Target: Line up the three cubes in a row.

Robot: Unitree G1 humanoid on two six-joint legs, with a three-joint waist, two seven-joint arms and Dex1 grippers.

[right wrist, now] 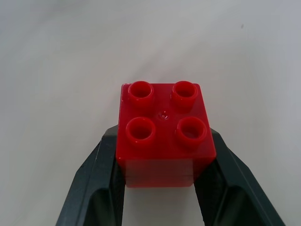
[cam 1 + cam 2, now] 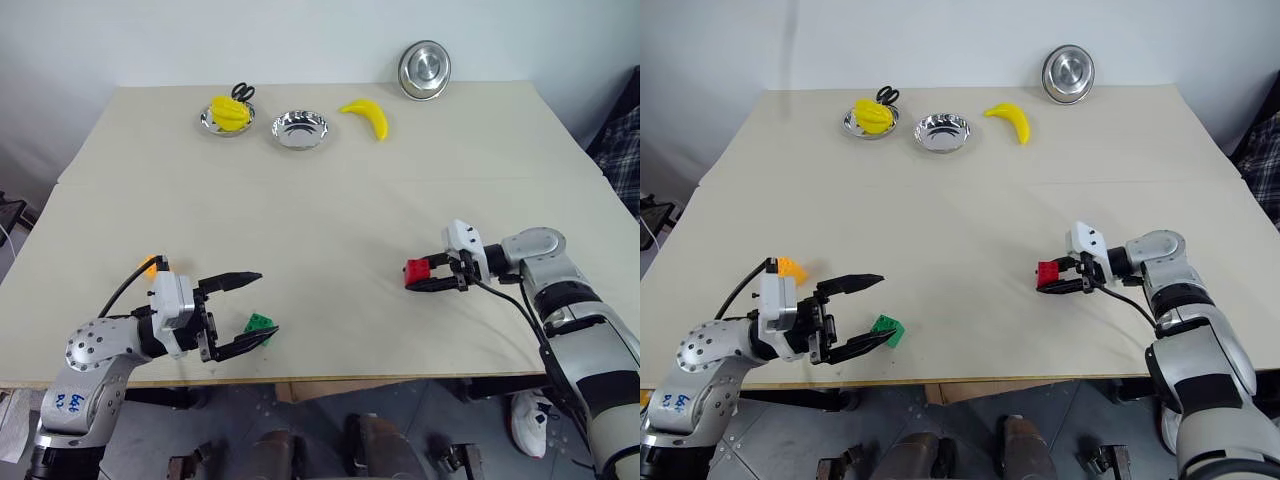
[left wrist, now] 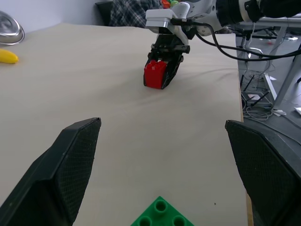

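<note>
My right pincer (image 2: 432,279) squeezes the red cube (image 2: 416,271) to carry it; my left pincer (image 2: 252,309) gapes wide by the green cube (image 2: 260,323).

The one piece of writing stands on the left arm (image 2: 78,400), near the bottom of the left eye view: blue handwritten marks in two short lines on the grey shell. The upper line may read "bot" or "606" and the lower one "D2" or "02", but the strokes are too small and slanted to settle it. The same marks show on that shell in the right eye view, no clearer. No other text, label, brand, number or sign can be read on anything else in the pictures.
</note>
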